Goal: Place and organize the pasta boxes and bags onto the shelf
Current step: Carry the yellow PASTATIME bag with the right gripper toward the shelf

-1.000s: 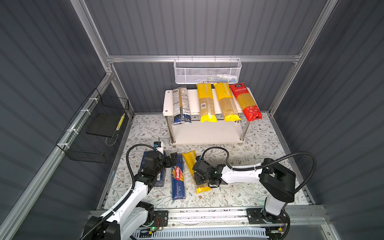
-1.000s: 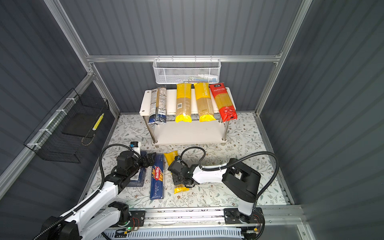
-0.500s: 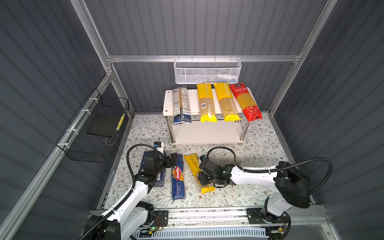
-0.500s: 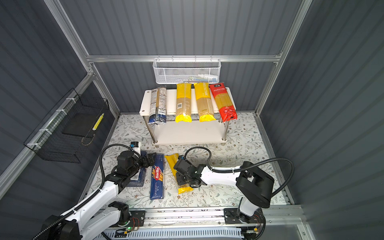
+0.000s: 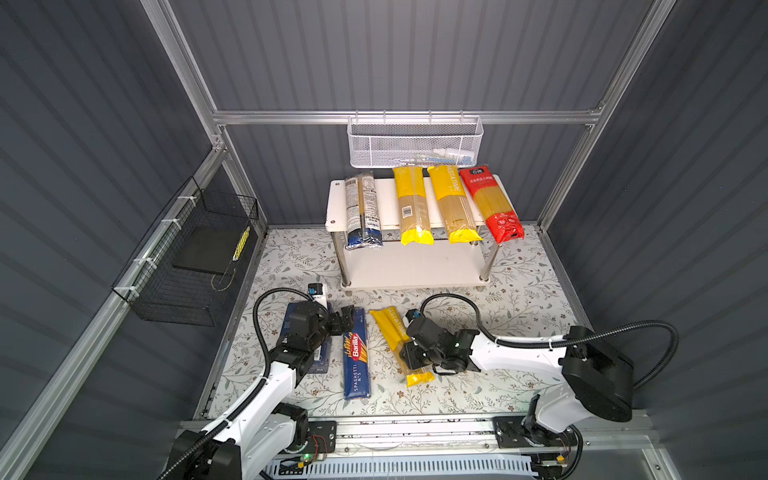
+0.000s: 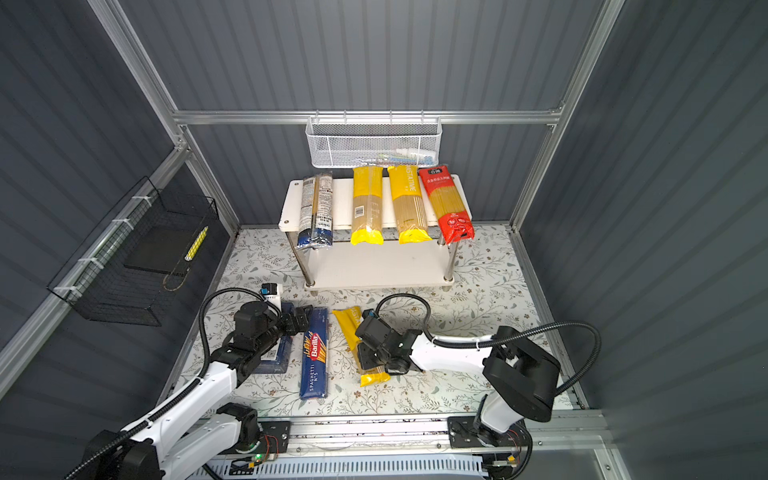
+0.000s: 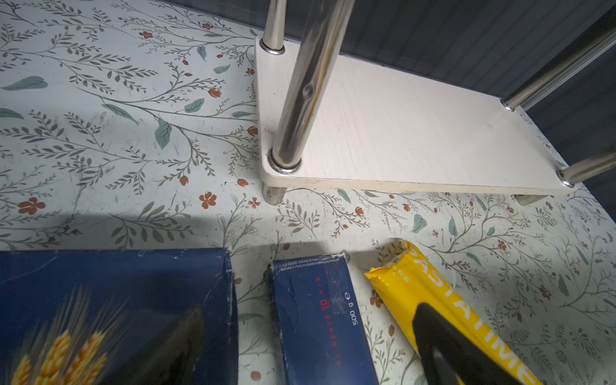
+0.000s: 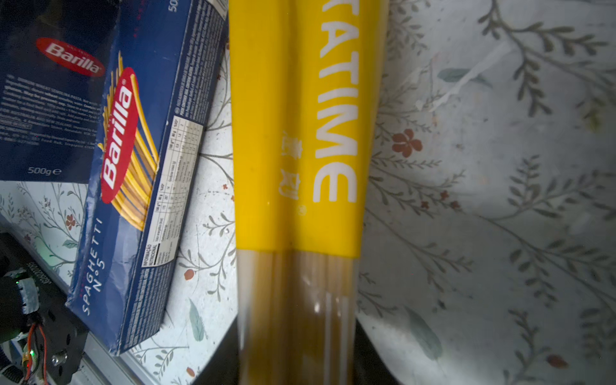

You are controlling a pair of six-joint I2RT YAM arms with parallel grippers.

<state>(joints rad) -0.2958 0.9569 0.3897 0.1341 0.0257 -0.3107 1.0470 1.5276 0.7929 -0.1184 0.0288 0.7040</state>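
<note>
Several bags lie across the top board of the shelf (image 5: 337,208): a clear one with blue ends (image 5: 363,212), two yellow ones (image 5: 410,205) and a red one (image 5: 490,203). On the floor a third yellow bag (image 5: 390,328) (image 8: 300,133) is gripped at its middle. My right gripper (image 5: 411,359) (image 8: 296,366) is shut on it, a finger pressed against each side. The narrow Barilla box (image 5: 356,361) (image 7: 313,300) lies beside it. The wider box (image 5: 322,357) (image 7: 116,283) is partly hidden under my left arm. My left gripper (image 5: 347,320) (image 7: 310,333) hovers open over the narrow box's far end.
The shelf's lower board (image 5: 415,266) (image 7: 400,133) is bare between chrome legs (image 7: 300,100). A white mesh basket (image 5: 415,143) hangs on the back wall above the shelf. A black wire basket (image 5: 187,257) hangs on the left wall. A metal rail (image 5: 415,428) runs along the front edge.
My right arm's elbow has swung to the right and its jaws have closed in onto the yellow bag on the floor. The left arm has not moved.
</note>
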